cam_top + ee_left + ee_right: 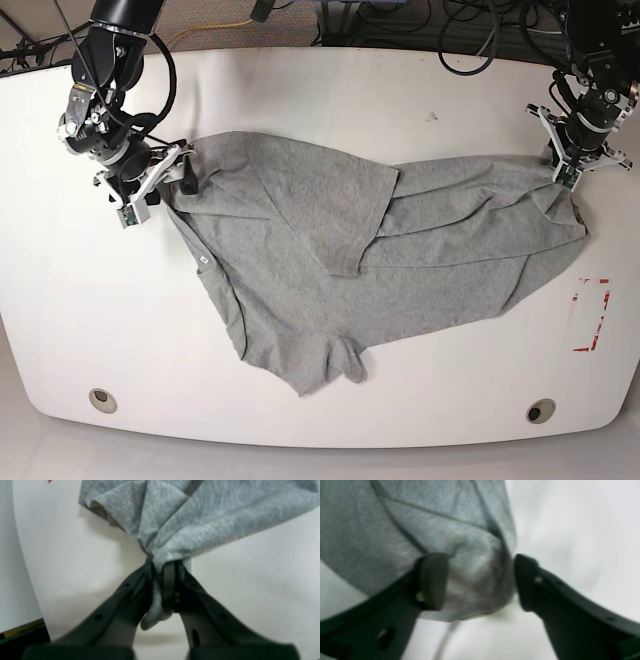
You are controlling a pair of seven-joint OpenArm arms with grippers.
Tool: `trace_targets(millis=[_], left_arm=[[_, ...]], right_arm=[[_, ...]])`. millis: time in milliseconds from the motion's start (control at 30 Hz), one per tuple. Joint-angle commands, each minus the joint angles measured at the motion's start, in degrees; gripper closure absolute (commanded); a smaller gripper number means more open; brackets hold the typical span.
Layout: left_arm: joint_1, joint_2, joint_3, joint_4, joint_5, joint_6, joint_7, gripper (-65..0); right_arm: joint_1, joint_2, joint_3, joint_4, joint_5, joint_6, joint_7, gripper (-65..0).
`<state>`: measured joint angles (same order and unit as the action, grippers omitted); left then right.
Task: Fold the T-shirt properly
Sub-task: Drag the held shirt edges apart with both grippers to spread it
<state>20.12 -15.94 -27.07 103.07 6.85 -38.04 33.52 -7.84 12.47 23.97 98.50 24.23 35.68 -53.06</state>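
Your left gripper (163,580) clamps T-shirt (400,250) hem corner, anchoring the spread. Right gripper (480,582) jaws apart, straddling the shoulder bunch, not pinching. Shirt lies rumpled across white table (320,90).

White table (330,90) with rounded corners. Red tape marking (590,315) near its right edge. Two round grommets by the front edge: one at the left corner (100,399), one at the right (540,411). Tangled cables (470,30) behind the back edge.
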Motion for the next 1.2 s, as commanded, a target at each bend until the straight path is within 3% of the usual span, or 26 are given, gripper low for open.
trace_targets(millis=[0, 267, 367, 567, 767, 933, 1033, 1167], left_arm=[[-0.30, -0.89, -0.40, 0.36, -0.21, 0.20, -0.86, 0.0], [-0.38, -1.07, -0.31, -1.84, -0.30, 0.20, -0.77, 0.0], [-0.38, -0.89, -0.31, -2.80, -0.30, 0.20, -0.77, 0.0], [-0.65, -1.07, -0.23, -4.91, -0.48, 0.02, -0.95, 0.0], [-0.73, -1.07, -0.84, -5.00, -0.48, -1.96, -1.03, 0.0], [-0.82, -0.80, -2.51, -4.03, -0.48, -1.96, -1.12, 0.0], [-0.82, -0.80, -2.51, -2.71, -0.48, -1.96, -1.12, 0.0], [-0.73, -0.80, -2.60, -2.45, -0.48, -1.96, -1.12, 0.0]], right_arm=[[-1.44, 0.06, 0.34, 4.40, 1.13, 0.14, 1.32, -47.1], [-8.56, -8.47, 5.00, 10.64, 1.22, 0.32, 1.32, -46.0], [-11.37, -9.17, 4.03, 10.82, 1.13, 4.32, 1.32, -46.0], [-14.98, -9.26, -1.50, 13.19, 0.96, 4.32, 1.50, -46.0], [-15.24, -15.24, 8.69, 12.93, 1.22, 4.32, 1.41, -45.8], [-13.92, -19.46, 11.59, 12.93, 1.31, 4.32, -0.88, -45.8], [-13.13, -21.47, 13.97, 11.88, 4.74, 4.32, -3.60, -45.8], [-12.78, -21.47, 14.23, 7.57, 11.77, 4.10, -4.92, -45.8]])
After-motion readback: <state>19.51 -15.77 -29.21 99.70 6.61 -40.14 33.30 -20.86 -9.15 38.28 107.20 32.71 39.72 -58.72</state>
